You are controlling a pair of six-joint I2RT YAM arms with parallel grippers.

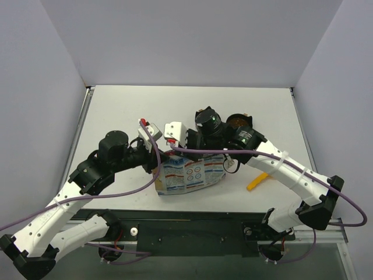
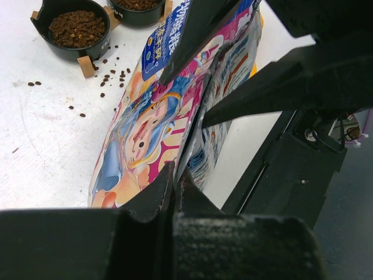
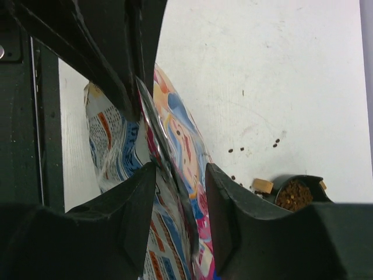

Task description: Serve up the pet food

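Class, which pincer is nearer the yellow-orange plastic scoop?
Right. The right pincer straddles the glossy pet food bag toward the scoop; the left pincer clamps its far end.

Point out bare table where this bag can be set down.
Free: the far-left table between the left wall and the bag; also the back strip along the rear wall. Crowded: centre-right, where bowls, spilled kibble and the scoop sit by the bag.
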